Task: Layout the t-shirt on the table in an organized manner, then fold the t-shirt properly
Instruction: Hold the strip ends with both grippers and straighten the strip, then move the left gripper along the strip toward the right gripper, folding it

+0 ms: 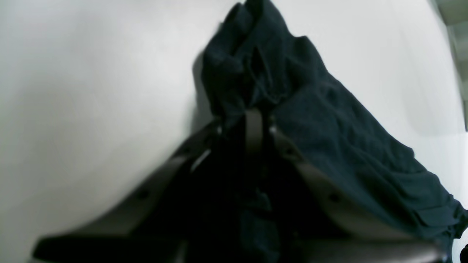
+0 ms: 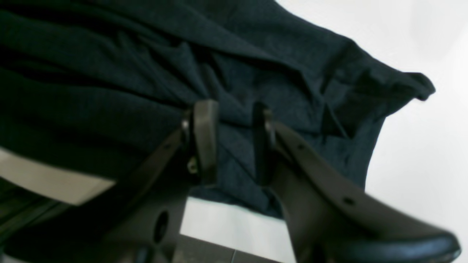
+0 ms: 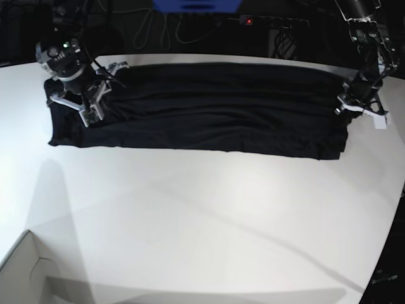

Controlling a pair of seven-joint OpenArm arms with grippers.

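While the t-shirt [image 3: 202, 107] lies stretched in a long, dark band across the far part of the table [image 3: 202, 215], you have one arm at each of its ends. In the base view the band runs nearly the full width of the tabletop, rumpled with lengthwise folds, its near edge fairly straight.

Your left gripper [image 1: 252, 124] sits at the shirt's end on the right of the base view [image 3: 361, 104]. From the left wrist camera you see its jaws drawn close together with black fabric bunched between them; the cloth rises in a crumpled peak just beyond the tips and trails away to the right over the white surface. It has the shirt pinched.

Your right gripper [image 2: 234, 142] is at the opposite end, on the left of the base view [image 3: 85, 104]. From the right wrist camera its two fingers [image 2: 206, 138] stand a little apart, with nothing between them, above the shirt [image 2: 234, 84]. A hemmed corner of the shirt juts to the right past the fingers, over bare table [image 2: 420, 164].

A white box corner [image 3: 25, 272] shows at the near left edge of the base view, well apart from the shirt.
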